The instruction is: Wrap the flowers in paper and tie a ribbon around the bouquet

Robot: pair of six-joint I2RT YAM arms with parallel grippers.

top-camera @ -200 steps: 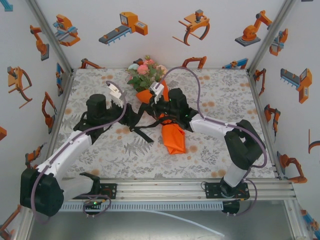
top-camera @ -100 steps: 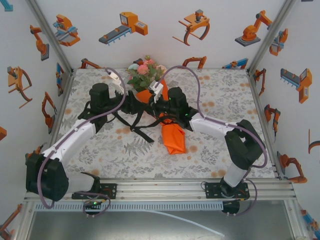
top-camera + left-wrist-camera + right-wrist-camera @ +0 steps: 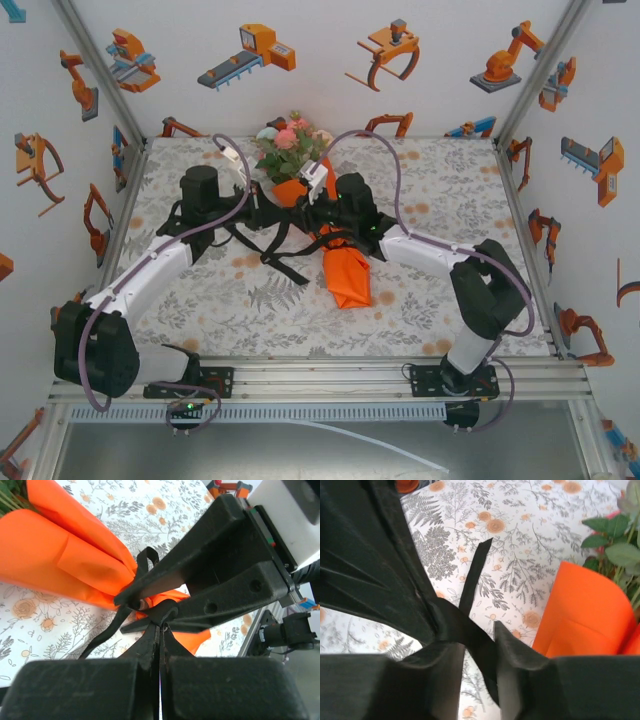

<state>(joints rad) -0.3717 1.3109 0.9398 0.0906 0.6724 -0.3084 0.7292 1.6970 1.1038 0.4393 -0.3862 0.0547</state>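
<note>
The bouquet lies on the table, its orange paper [image 3: 348, 275] cone pointing toward me and the flowers [image 3: 288, 140] at the far end. The black ribbon [image 3: 283, 262] is wound round the cone's waist, with loose tails trailing to the left. My two grippers meet at that waist. The left gripper [image 3: 287, 216] [image 3: 160, 626] is shut, its tips pinching the ribbon [image 3: 107, 630] beside the paper [image 3: 55, 555]. The right gripper [image 3: 308, 216] [image 3: 477, 640] stands open, and the ribbon [image 3: 472, 575] runs slack between its fingers, with the paper [image 3: 585, 615] just to the right.
The flower-print tablecloth [image 3: 440, 190] has free room right of the bouquet and along the front. Patterned walls close the left, right and back. A metal rail [image 3: 330, 378] runs along the near edge. Both arms reach across the middle.
My left arm swung up and right to the bouquet's waist and its jaws closed on the ribbon. The right gripper, shut before, has opened in place.
</note>
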